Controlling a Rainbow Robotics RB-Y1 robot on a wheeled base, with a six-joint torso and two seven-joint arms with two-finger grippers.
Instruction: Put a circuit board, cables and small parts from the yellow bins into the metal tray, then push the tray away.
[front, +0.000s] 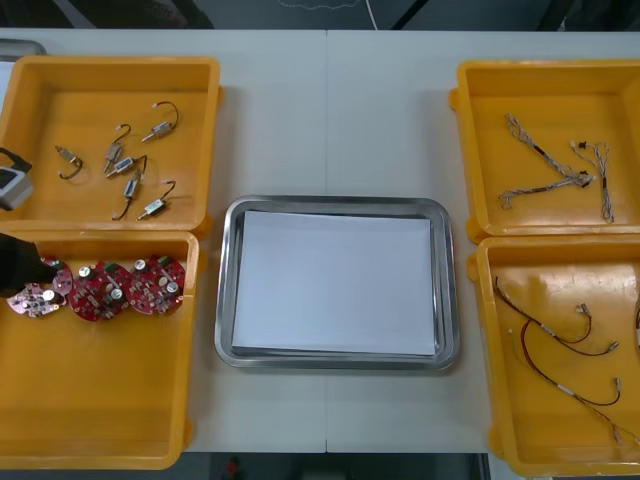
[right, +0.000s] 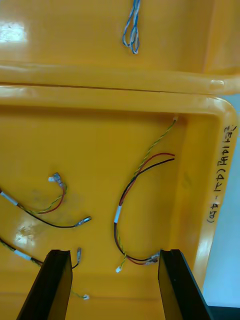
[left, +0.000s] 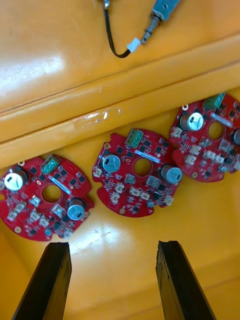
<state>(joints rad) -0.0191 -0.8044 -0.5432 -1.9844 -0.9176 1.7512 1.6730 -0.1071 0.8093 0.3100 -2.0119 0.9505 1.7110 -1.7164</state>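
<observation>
Left wrist view, your L claw (left: 112, 245) wide open, holding nothing, over red circuit boards (left: 136, 175) in near-left yellow bin (left: 150, 285), R claw (right: 114, 252) likewise open over red and yellow cables (right: 134, 200), metal tray (front: 227, 300) mid bench (front: 330, 120), white inside.

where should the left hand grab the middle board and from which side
Likely its rim nearest the left hand, from above and slightly tilted. The middle board lies flat in the yellow bin, with the bin wall beyond it and another board almost touching one side; the near rim faces bare floor.
</observation>
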